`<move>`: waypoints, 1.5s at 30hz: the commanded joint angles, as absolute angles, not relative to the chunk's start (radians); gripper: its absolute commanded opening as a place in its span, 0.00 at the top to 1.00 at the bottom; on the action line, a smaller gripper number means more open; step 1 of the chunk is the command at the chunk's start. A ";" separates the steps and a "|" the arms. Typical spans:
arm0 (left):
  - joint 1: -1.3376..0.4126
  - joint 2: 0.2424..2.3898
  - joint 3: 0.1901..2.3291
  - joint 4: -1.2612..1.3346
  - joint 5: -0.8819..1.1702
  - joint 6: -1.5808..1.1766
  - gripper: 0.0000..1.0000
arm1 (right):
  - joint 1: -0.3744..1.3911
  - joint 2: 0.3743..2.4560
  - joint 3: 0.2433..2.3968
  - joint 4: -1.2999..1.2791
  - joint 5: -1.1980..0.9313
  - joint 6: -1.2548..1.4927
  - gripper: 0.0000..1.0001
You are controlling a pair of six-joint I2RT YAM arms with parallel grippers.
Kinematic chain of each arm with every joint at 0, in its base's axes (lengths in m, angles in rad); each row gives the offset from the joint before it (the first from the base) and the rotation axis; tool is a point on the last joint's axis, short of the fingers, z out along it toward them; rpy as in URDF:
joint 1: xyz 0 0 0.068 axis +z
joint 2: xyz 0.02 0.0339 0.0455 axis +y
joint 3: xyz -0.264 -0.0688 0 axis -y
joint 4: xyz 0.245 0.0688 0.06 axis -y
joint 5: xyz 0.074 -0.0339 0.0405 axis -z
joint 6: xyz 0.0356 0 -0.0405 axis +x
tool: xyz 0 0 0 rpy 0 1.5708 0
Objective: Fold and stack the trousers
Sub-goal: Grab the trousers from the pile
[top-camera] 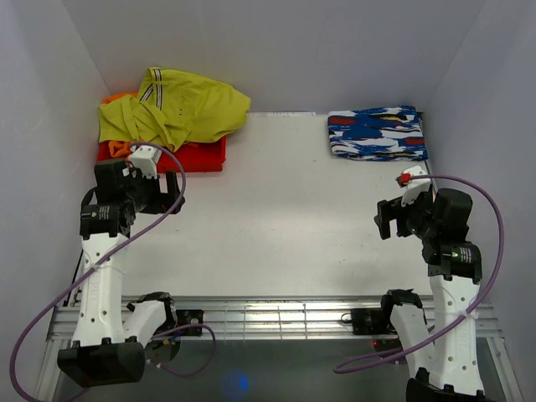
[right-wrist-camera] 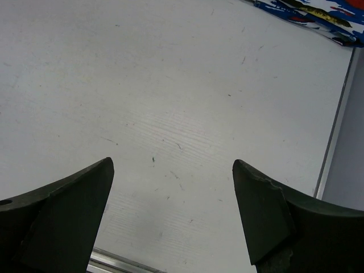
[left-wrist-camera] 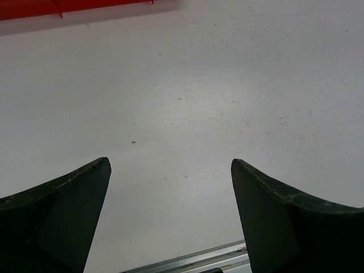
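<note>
Two grippers: left gripper and right gripper both gape wide, holding nothing.
Trousers: crumpled heap, upper left, atop orange garment.
Advice: pinch striped waistband, drag flat toward frame centre.

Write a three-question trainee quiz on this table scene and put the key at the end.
1. True or false: the trousers are already neatly folded.
2. What do the trousers lie on? A) an orange garment B) a plastic tray C) a cardboard box
3. Fill in: the left gripper and the right gripper both stand ____ over bare tabletop, holding nothing.

Key
1. False. They lie crumpled in a heap at the far left corner.
2. A
3. open
</note>
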State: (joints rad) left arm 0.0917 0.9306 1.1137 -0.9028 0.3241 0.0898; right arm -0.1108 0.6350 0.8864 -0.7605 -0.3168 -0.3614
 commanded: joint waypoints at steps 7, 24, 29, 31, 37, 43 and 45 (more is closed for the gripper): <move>0.097 1.319 1.457 -0.769 0.290 -0.054 0.02 | -0.115 0.713 0.907 -0.710 -0.340 -0.351 0.10; 0.193 2.019 2.009 -0.348 0.227 -0.293 0.02 | -0.115 0.919 0.951 -0.693 -0.321 -0.357 0.10; 0.199 2.152 2.089 -0.313 0.201 -0.276 0.02 | -0.115 0.952 0.920 -0.673 -0.321 -0.356 0.10; 0.199 2.212 2.117 -0.285 0.184 -0.261 0.02 | -0.115 0.963 0.913 -0.669 -0.316 -0.359 0.10; 0.199 2.344 2.158 -0.137 0.166 -0.218 0.02 | -0.115 1.008 0.914 -0.657 -0.290 -0.368 0.10; 0.196 2.525 2.272 -0.103 0.092 -0.166 0.02 | -0.115 1.083 0.945 -0.672 -0.272 -0.373 0.10; 0.193 2.548 2.275 -0.081 0.103 -0.169 0.02 | -0.115 1.095 0.953 -0.675 -0.258 -0.374 0.10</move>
